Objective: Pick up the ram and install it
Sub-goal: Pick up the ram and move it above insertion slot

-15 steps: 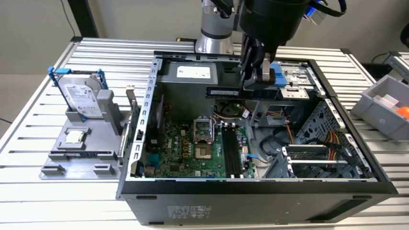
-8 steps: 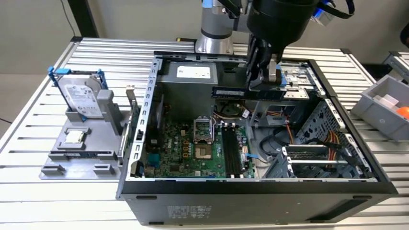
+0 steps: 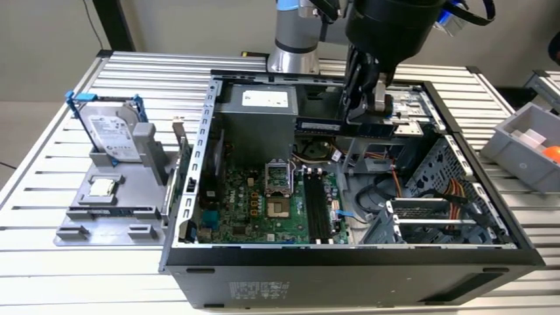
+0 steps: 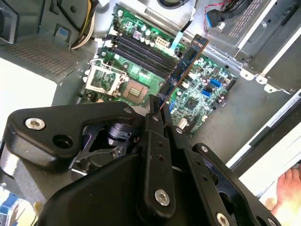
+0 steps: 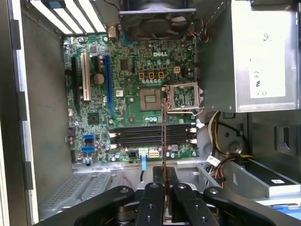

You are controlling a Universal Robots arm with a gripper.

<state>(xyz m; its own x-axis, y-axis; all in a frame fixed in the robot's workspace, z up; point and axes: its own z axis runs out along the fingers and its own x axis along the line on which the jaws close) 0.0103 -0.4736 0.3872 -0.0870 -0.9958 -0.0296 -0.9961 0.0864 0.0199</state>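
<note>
So the gripper (image 3: 374, 111) is clamped shut on the ram (image 3: 324, 125), its fingers (image 4: 157, 141) pinched together with just the thin board between them. Reading the exterior view as a clock face, the pair hangs just past 12 o'clock from the middle of the open computer case (image 3: 350, 272), up above the innards. The stick's long side runs 9 to 3, and the gripper has it near its middle.

The black memory slots (image 3: 317, 207) run 12 to 6 on the green motherboard (image 3: 236, 210), roughly at 6 o'clock from the ram. That puts the stick crosswise to them and well clear, not seated yet. The CPU socket (image 3: 278, 187) sits just at 9 o'clock of the slots, and the grey power supply (image 3: 258, 108) is at 12 o'clock of the socket.

In the second wrist view the ram (image 4: 184, 68) pokes out from the gripper (image 4: 155, 110) over the motherboard, blue-green with a coppery strip along one long edge. In the first wrist view the ram (image 5: 163, 132) shows edge-on, a thin line crossing above the slots (image 5: 150, 134).

Outside the case at 9 o'clock, a hard drive (image 3: 114, 134) in a blue-handled frame stands on a grey fixture (image 3: 79, 226), with a small silver processor chip (image 3: 102, 187) at 6 o'clock of the drive. A grey bin (image 3: 516, 147) sits at 3 o'clock on the slatted table (image 3: 88, 275).
</note>
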